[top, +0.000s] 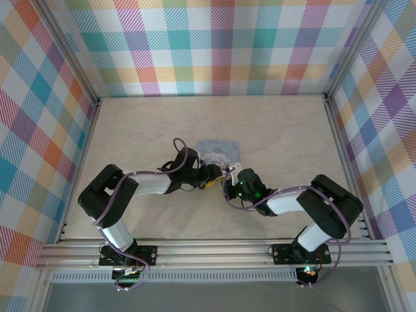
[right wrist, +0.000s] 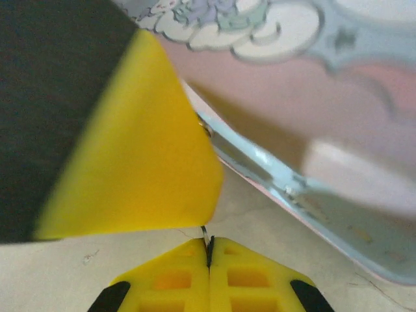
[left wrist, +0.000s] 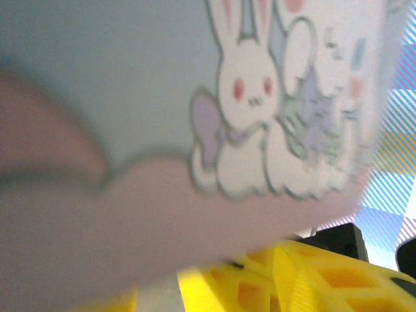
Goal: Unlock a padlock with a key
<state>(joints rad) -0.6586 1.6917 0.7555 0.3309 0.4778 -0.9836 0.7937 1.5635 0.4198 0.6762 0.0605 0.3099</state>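
1. Right gripper is seen with its two yellow fingers pressed tight together. The key, a thin dark sliver, is pinched between the tips.
2. Left gripper is held right up against the bunny tin box. Its fingers are spread.
3. One big yellow finger of the left gripper is seen just in front of the key, beside the pale blue edge of the box.
4. The padlock cannot be made out clearly. A tiny metal bit is seen at that finger's edge, by the box. It may be the padlock's loop, with the body hidden behind the finger.
5. The key could be bumped on the yellow finger and knocked crooked, because so little of it is held.
6. The keyhole could be missed, because it is hidden and very small.
7. The padlock could swing away if it is not held steady, and then the key would be pushed into nothing.
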